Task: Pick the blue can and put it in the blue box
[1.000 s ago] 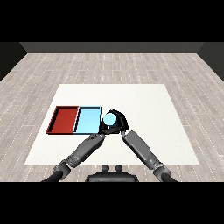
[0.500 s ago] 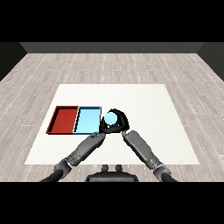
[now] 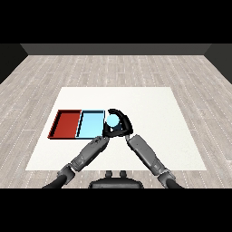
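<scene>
The blue can [image 3: 111, 120] is a light blue cylinder, seen from above just past the right edge of the light blue tray [image 3: 90, 124]. My right hand [image 3: 123, 123] is curled round it from the right side and holds it off the table. My left forearm reaches in from the lower left. Its hand [image 3: 105, 132] ends right below the can, pressed close against the right hand, and I cannot make out how it is posed. The tray holds nothing that I can see.
A red tray [image 3: 67, 123] lies against the left side of the blue one. Both sit on the left half of the white table [image 3: 154, 108], which stands on a grey plank floor.
The right hand has carried the can slightly left, closer to the blue tray's right edge. The left arm has barely moved.
</scene>
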### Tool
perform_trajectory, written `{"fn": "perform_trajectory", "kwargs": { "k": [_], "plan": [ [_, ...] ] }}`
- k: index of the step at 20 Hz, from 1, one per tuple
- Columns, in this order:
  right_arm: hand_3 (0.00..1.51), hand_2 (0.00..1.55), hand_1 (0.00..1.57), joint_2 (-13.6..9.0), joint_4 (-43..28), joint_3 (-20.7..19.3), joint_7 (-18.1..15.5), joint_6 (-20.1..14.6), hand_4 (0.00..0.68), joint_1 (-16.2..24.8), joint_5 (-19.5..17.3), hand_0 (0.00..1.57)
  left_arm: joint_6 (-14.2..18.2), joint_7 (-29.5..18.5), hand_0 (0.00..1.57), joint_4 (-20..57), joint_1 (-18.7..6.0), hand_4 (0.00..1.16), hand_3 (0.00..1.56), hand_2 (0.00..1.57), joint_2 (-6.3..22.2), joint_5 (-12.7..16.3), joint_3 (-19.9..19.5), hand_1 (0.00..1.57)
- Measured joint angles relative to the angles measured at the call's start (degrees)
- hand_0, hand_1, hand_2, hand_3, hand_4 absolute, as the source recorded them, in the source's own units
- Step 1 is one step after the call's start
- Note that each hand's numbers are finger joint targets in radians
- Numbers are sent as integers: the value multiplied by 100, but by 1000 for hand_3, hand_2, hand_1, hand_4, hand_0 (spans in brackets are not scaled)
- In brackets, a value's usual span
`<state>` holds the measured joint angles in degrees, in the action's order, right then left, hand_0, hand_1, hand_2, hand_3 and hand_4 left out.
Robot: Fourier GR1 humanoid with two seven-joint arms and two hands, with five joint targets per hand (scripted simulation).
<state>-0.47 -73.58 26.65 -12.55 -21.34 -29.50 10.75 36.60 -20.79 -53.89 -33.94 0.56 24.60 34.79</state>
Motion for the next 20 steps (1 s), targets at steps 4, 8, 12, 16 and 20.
{"fn": "perform_trajectory", "kwargs": {
  "k": [4, 8, 12, 16, 20],
  "plan": [
    [0, 0, 0, -25, -51, -37, 39, 97, 0, 72, -156, 0, 29, 182, 1571, -110, 54, 1145, 1480, 1569, 4, -96, -42, 1571],
    [0, 0, 0, 5, -166, -151, 109, 80, 0, 168, -259, 0, -14, 43, 1571, 26, 25, 1149, 1493, 1571, -25, -59, -79, 1571],
    [0, 0, 0, -95, -370, -592, 147, 220, 0, 250, -128, 0, 16, -7, 1571, 39, 98, 1143, 1492, 1571, -43, -41, -112, 1571],
    [0, 0, 0, -77, -722, -948, 152, 417, 0, 387, 315, 0, -83, -108, 1571, 113, 197, 1147, 1481, 1571, -38, -25, -321, 1571],
    [0, 0, 0, -336, -1229, -1385, 132, 685, 0, 560, 614, 0, -77, -374, 1571, 331, 178, 1148, 1466, 1568, -14, 5, -565, 1571]
  ]
}}
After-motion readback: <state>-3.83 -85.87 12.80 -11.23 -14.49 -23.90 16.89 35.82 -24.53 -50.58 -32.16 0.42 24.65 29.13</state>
